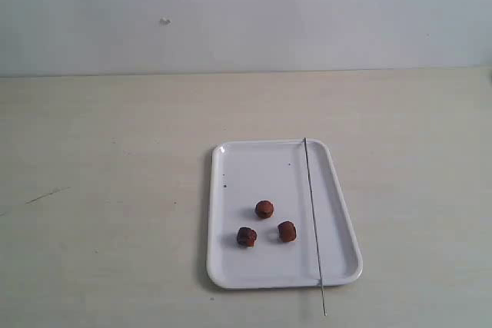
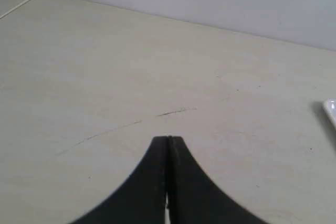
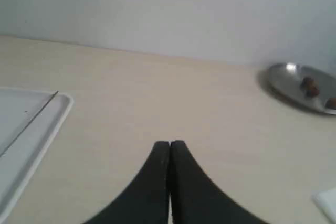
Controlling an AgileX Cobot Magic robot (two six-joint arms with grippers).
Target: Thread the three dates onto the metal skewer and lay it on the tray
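A white, glossy tray (image 1: 231, 266) with rounded corners lies on a pale counter (image 1: 100, 190), right of centre in the exterior view, in front of a plain grey-white wall (image 1: 246, 5). Three dates (image 1: 264, 209), reddish-brown, wrinkled and roundish, lie loose in a small triangle toward the tray's 6 o'clock end: one at the cluster's 12 o'clock, one at 7 o'clock (image 1: 247, 236) and one at 4 o'clock (image 1: 287, 231), none touching another. The metal skewer (image 1: 314, 220), a thin straight grey rod, lies bare along the tray's 3 o'clock side. It runs from the 12 o'clock rim past the 6 o'clock rim, its end overhanging onto the counter, just beside the nearest date but apart from it. A few dark specks dot the tray floor.

At the counter's 9 o'clock side, a faint scratch (image 1: 46, 194) marks the surface. The right wrist view also shows a round metal dish (image 3: 294, 85) holding small dark-brown lumps (image 3: 310, 85), well apart from the tray.

The left hand (image 2: 168, 139) and the right hand (image 3: 169, 143) are both clenched tight on nothing above bare counter.
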